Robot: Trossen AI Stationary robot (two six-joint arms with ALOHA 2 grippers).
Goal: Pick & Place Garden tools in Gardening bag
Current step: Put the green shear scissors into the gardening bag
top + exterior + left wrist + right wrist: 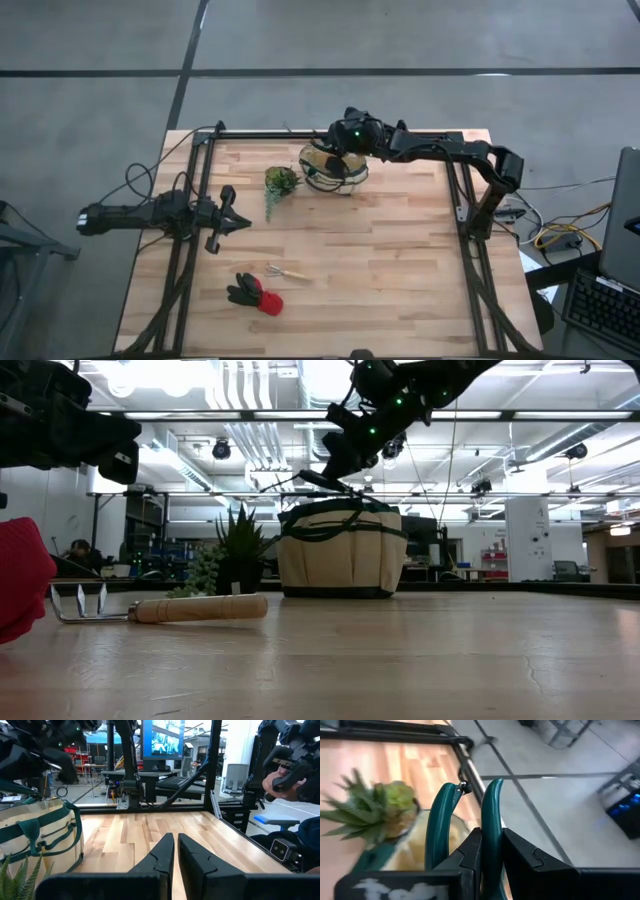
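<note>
The tan gardening bag [335, 172] with dark green trim stands upright at the far middle of the table; it also shows in the low view [342, 555]. My right gripper [491, 834] hovers over the bag's far rim [335, 460], shut on a pair of teal-handled pruning shears [490, 805]. The wooden-handled hand tool [290, 272] and the black-and-red gloves [255, 293] lie flat near the front left. My left gripper [176, 840] is shut and empty at the table's left [240, 222]. No second pair of shears shows. My right gripper pinches one teal handle of the shears [489, 847] between its two fingers; the other handle [439, 825] lies outside one finger [470, 855]. The handles' free ends stick out past the fingertips. The shears are lifted clear above the bag's opening; their blades are hidden.
A small green potted plant [281, 181] stands just left of the bag. Black frame rails [200, 170] run along the table's left, right and far edges. Bare wood lies at the table's middle and right.
</note>
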